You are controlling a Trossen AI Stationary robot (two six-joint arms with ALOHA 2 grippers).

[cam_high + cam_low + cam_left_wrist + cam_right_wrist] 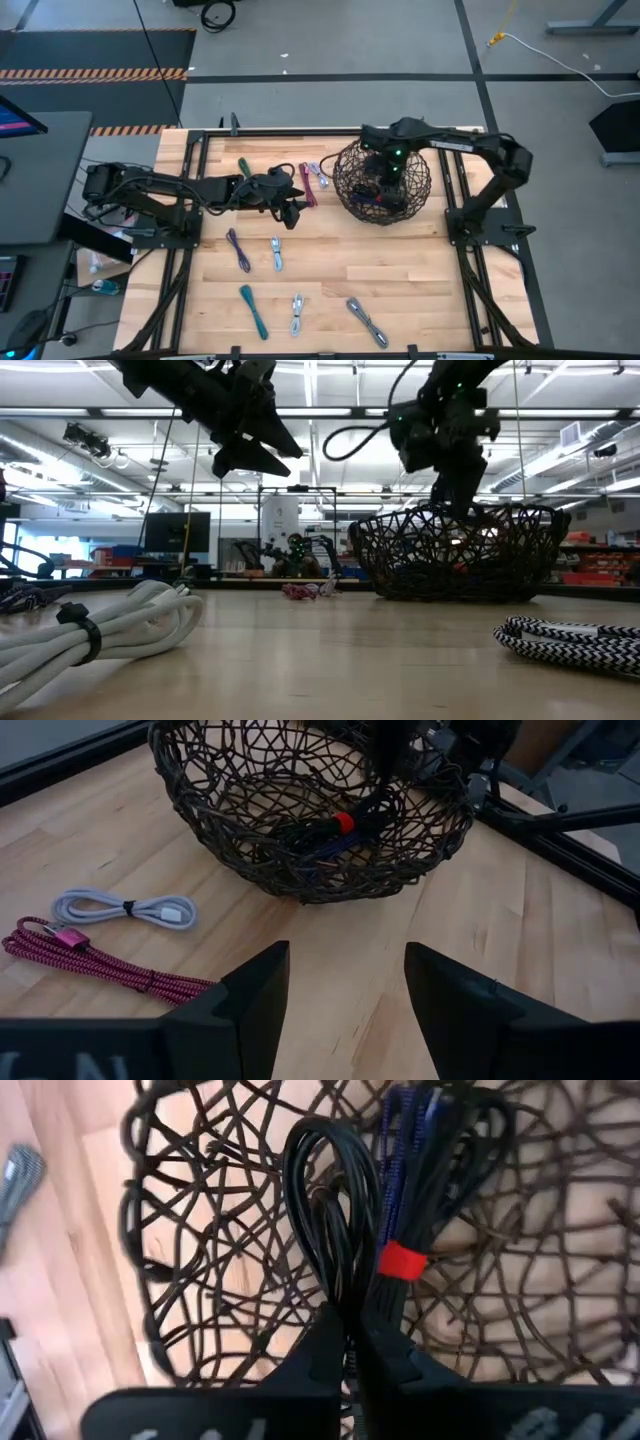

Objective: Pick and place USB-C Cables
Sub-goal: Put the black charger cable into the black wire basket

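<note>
My right claw (352, 1342) reaches down inside the wire-mesh basket (352, 195), its fingers pinched tight on a black cable bundle (335, 1230). That bundle hangs above the basket's mesh floor. Just beside it in the basket lies a dark blue-and-black bundle tied with a red band (400, 1262); the band shows through the mesh in the left wrist view too. I cannot tell whether more bundles lie deeper in the basket.

My left claw (345, 995) hangs above the bench (400, 280), near the basket's left side, fingers half open with nothing between them. Below and ahead of it, on the bench, lie a maroon cable (95, 960) and a light grey cable (125, 907), close together and just outside the basket.

The remaining cables are spread over the bench outside the basket: a green one (244, 168) near the far edge, a purple one (238, 249) and a pale one (276, 253) in the middle, and along the near edge a teal one (253, 310), a white one (297, 313) and a grey braided one (367, 321).
</note>
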